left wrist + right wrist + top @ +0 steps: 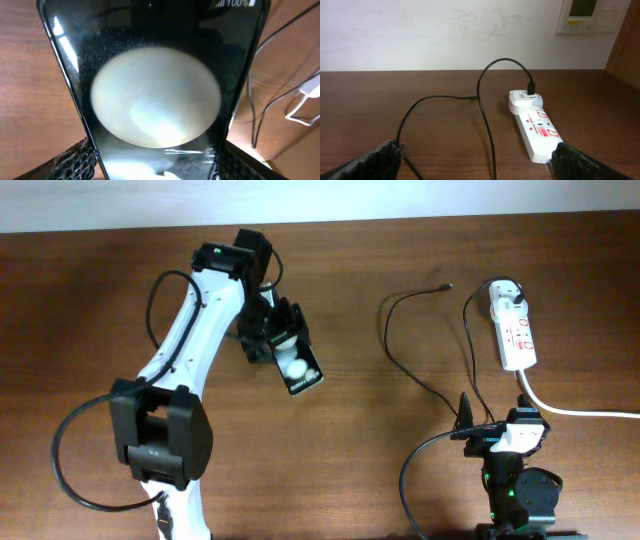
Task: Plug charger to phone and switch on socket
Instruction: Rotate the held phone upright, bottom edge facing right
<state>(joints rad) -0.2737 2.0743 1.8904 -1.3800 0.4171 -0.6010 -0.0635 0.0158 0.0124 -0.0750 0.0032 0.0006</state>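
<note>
Though in left gripper [282, 340], phone [301, 370] unplugged.

Bare bench [345, 470] between phone [298, 366] and charger [388, 340] loop: open lane running front to back. Plug tip [446, 286] lies free on wood, room above and to its left. Two charger strands cross ground left of socket — right end effector's straight approach not blocked by cable. Thick white cord [580, 411] leaves socket's near end and sweeps to right edge, just beside right arm. Left arm [190, 330] spans left-centre bench — far-left wood bare.
</note>
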